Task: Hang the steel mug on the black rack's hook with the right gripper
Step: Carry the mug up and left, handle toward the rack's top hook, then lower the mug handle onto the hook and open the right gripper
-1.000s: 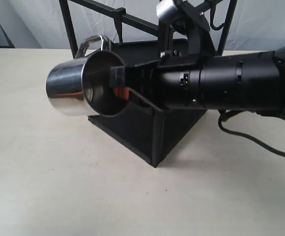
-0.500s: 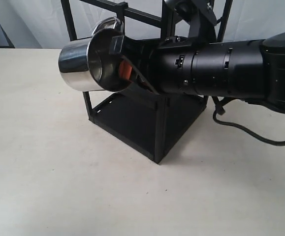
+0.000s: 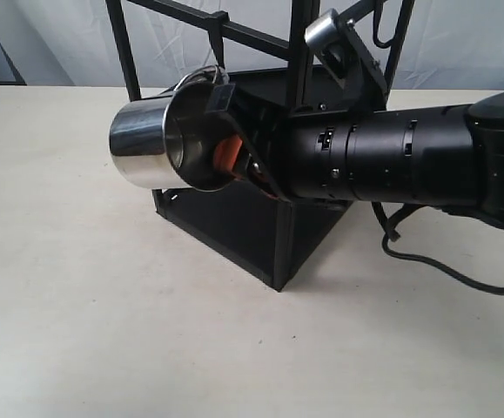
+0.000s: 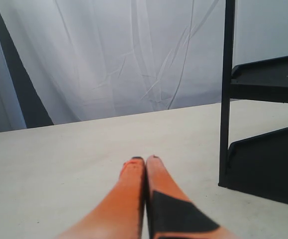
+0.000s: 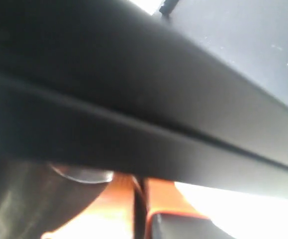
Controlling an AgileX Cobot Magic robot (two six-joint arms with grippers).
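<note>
My right gripper (image 3: 224, 131) is shut on the rim wall of the steel mug (image 3: 143, 144), with one orange pad (image 3: 226, 155) inside the cup. The mug lies on its side in the air, mouth toward the camera, in front of the black rack (image 3: 278, 235). Its looped handle (image 3: 203, 77) points up, just under the thin hook (image 3: 216, 43) that hangs from the top crossbar; I cannot tell whether they touch. In the right wrist view a rack bar (image 5: 134, 124) hides nearly everything; the gripper (image 5: 139, 189) and mug wall (image 5: 24, 199) peek below. My left gripper (image 4: 144, 160) is shut and empty.
A rounder J hook (image 3: 382, 35) hangs at the rack's right post. The right arm (image 3: 408, 165) crosses in front of the rack, with its cable (image 3: 443, 266) trailing on the beige table (image 3: 104, 331). In the left wrist view the rack's shelves (image 4: 265, 79) stand beside the left gripper.
The right gripper lifted the mug up toward the rack's crossbar, then came down slightly and turned, so the handle now sits just below the hanging hook.
</note>
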